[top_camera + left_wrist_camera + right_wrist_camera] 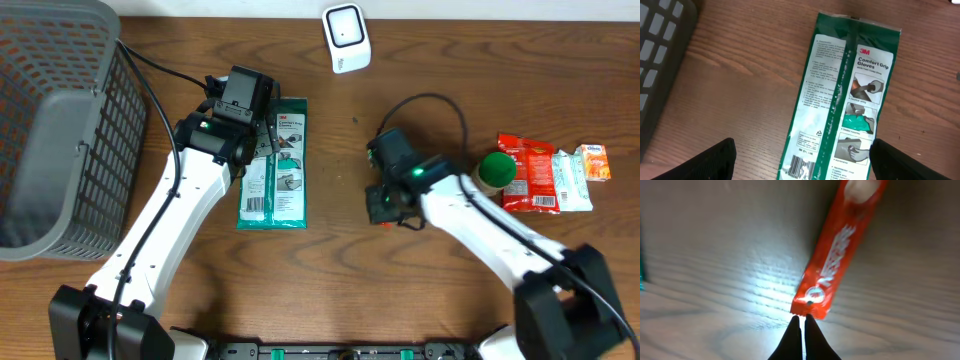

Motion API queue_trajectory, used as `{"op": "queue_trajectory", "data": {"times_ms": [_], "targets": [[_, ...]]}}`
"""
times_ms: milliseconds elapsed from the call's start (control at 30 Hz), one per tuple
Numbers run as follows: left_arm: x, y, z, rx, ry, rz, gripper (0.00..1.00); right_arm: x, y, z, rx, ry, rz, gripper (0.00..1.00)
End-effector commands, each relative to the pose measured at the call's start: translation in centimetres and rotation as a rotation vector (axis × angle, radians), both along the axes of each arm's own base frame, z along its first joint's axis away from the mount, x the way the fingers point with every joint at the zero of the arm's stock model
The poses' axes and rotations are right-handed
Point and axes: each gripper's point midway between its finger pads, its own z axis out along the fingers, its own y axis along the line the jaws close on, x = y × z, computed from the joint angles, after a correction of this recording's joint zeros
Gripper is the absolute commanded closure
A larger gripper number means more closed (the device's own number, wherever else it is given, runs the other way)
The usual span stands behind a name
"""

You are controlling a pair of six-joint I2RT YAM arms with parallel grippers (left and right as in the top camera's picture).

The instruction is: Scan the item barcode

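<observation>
Under the left hand (802,146) lies the glove pack (850,75), beside a grey basket (60,130).

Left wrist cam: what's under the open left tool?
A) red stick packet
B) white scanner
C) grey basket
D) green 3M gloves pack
D: the green 3M gloves pack lies lengthwise in the gap of the open left tool, with its barcode at the end nearest the camera.
</observation>
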Motion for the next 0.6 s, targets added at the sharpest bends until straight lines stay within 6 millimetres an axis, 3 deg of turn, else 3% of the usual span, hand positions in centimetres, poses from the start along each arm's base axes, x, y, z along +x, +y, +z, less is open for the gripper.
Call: {"op": "queue_trajectory", "data": {"times_ms": [0,200,300,400,567], "targets": [[-0.1,0.5,0.4,0.014,-0.010,0.007,0.15,-1.2,0.2,-3.0,-0.070,0.061,-0.002,0.99],[-0.1,0.5,0.4,0.015,-0.010,0.007,0.15,-2.4,0.2,-6.2,-0.118,0.145,0.016,0.99],[-0.1,0.5,0.4,0.014,-0.010,0.007,0.15,-2.5,0.2,-6.4,-0.117,0.155,0.016,0.99],[-0.1,0.5,0.4,0.015,-0.010,0.007,0.15,-2.1,1.0,-5.1,-0.071,0.150,0.073,0.99],[-0.1,0.5,0.4,0.015,-0.010,0.007,0.15,0.0,1.5,-0.2,-0.002,0.082,0.078,0.96]]}}
